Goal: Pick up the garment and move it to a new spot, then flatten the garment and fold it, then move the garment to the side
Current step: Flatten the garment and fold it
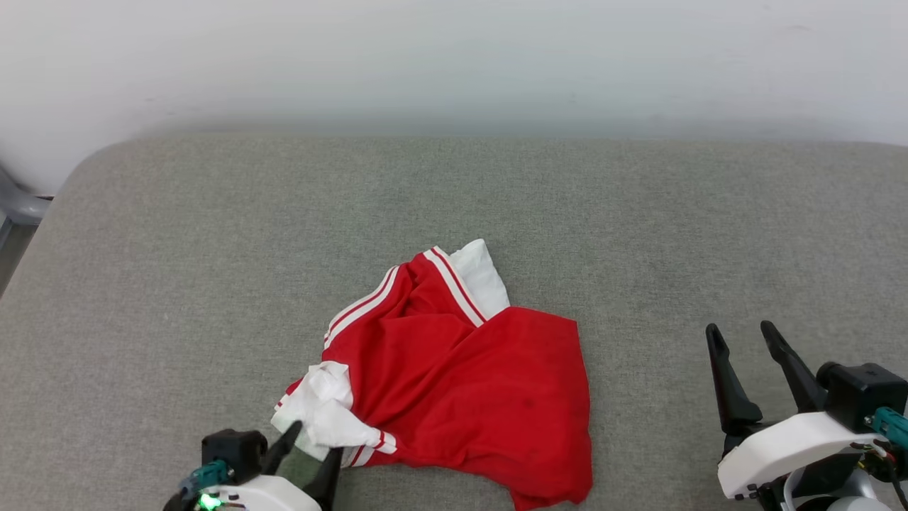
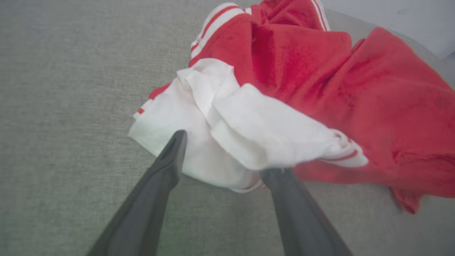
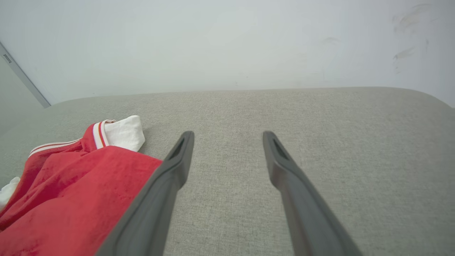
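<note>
I see the garment (image 1: 482,383) lying in a crumpled heap on the grey surface (image 1: 177,248), near my side of it. My left end effector (image 1: 310,454) is right at the heap's near left corner. Its 2 fingers are spread wide. A white sleeve (image 2: 249,131) lies between them and partly over 1 of them, but I am not pinching it. My right end effector (image 1: 741,333) is wide open too and holds nothing. It sits over bare surface, well apart from the heap, which lies off to its left. So my left arm is much the nearer one. The heap is more of a lump than a long shape. The other white sleeve (image 1: 482,277) pokes out at the far side, and the red part spreads toward the right. I think the garment is not flat yet. To pull it flat, I guess each arm needs its own corner, and the right one has the longer reach
</note>
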### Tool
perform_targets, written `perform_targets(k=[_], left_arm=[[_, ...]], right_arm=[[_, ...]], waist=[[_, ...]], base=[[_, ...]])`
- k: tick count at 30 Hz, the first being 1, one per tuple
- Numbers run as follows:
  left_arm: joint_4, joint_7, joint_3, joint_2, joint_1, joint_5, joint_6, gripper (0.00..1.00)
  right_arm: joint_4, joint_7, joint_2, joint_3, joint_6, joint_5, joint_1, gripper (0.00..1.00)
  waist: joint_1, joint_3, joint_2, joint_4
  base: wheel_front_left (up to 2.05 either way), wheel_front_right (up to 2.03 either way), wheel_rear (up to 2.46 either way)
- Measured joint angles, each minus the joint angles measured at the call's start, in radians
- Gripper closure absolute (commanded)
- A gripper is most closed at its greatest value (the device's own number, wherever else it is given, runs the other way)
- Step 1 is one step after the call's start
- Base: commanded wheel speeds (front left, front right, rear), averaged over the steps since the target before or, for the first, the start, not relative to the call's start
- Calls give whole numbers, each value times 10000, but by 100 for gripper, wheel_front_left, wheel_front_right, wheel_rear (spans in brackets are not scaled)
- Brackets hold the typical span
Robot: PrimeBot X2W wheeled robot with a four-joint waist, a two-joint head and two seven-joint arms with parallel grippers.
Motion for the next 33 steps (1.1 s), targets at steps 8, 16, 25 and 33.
perform_targets(k=[8,16,25,33], left_arm=[[-1032,-341,1118,163,-40,1026,422,0],[-2625,-372,2708,-221,296,2378,397,0],[-3170,-372,3336,-780,348,3168,-35,0],[-3239,-372,3787,-1271,203,3547,-481,0]], right_arm=[[-33,29,-2,-280,0,10,13,0],[495,119,-2,-422,-2,113,-419,0],[2082,2303,0,970,-2,309,-1688,0],[3294,5241,-512,2729,-2,677,-2951,0]], waist=[[0,-135,0,-17],[-1,-9,0,234],[0,291,0,723],[1,852,0,1134]], base=[[0,0,0],[0,0,0],[0,0,0],[0,0,0]])
